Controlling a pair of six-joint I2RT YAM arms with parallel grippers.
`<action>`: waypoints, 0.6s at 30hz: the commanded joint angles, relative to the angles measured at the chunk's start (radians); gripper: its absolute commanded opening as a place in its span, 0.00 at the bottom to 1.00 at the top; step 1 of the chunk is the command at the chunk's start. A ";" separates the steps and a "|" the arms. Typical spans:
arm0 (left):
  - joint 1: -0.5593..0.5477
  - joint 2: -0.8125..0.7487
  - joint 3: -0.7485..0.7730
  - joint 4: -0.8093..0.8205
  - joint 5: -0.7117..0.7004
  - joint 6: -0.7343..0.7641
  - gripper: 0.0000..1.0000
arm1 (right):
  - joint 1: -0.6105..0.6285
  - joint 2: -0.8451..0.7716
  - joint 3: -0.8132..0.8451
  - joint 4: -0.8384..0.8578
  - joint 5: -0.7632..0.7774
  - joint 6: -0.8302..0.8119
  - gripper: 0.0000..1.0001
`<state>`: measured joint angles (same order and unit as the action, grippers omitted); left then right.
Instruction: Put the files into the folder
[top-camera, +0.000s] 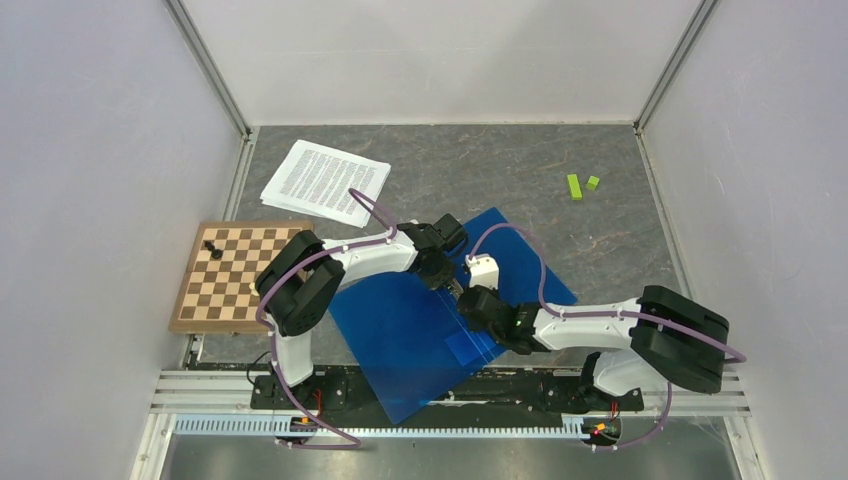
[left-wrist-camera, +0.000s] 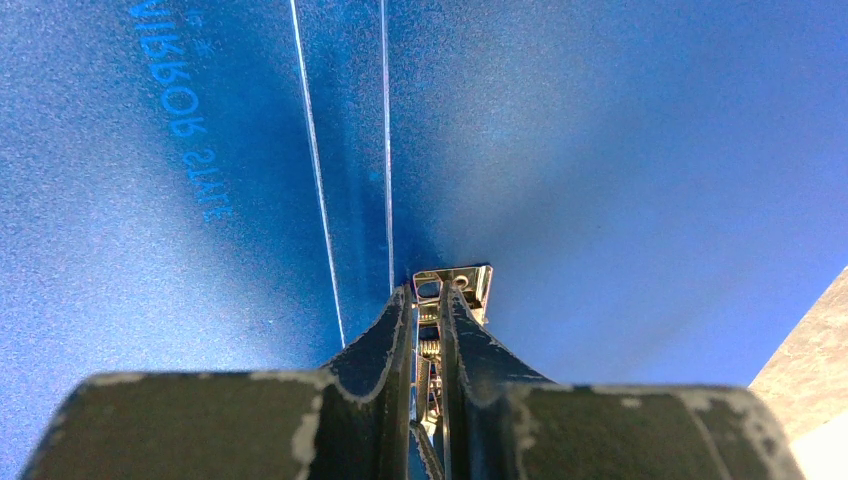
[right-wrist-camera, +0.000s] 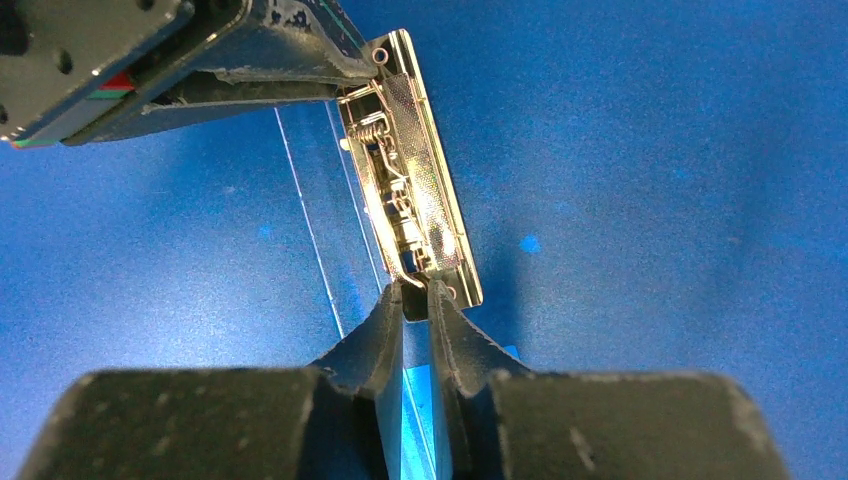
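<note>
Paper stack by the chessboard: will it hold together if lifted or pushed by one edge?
Probably floppy: the files look like thin loose sheets, so a one-edge lift would likely droop. Edges sit fanned, so a push may shear sheets apart. Likely light, sliding easily on the table.

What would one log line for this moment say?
folder: open | left end effector: shut on metal clip | right end effector: shut on same clip | files: not yet in folder

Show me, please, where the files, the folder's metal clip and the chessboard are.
files (top-camera: 325, 183): top external view, middle of the printed top sheet.
metal clip (right-wrist-camera: 415, 200): right wrist view, centre of its shiny plate.
chessboard (top-camera: 232, 280): top external view, bare squares mid-board.
</note>
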<state>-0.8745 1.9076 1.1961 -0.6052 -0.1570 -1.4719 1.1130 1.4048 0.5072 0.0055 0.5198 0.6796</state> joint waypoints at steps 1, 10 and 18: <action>-0.013 0.185 -0.149 -0.338 -0.013 0.078 0.02 | -0.031 0.080 -0.054 -0.184 0.154 0.010 0.00; -0.008 0.185 -0.159 -0.330 -0.012 0.079 0.02 | -0.031 0.122 -0.060 -0.221 0.145 0.050 0.00; -0.007 0.191 -0.165 -0.320 -0.004 0.084 0.02 | -0.031 0.154 -0.053 -0.258 0.147 0.079 0.00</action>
<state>-0.8639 1.9091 1.1946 -0.5945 -0.1558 -1.4719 1.1191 1.4376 0.5182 -0.0036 0.5770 0.7353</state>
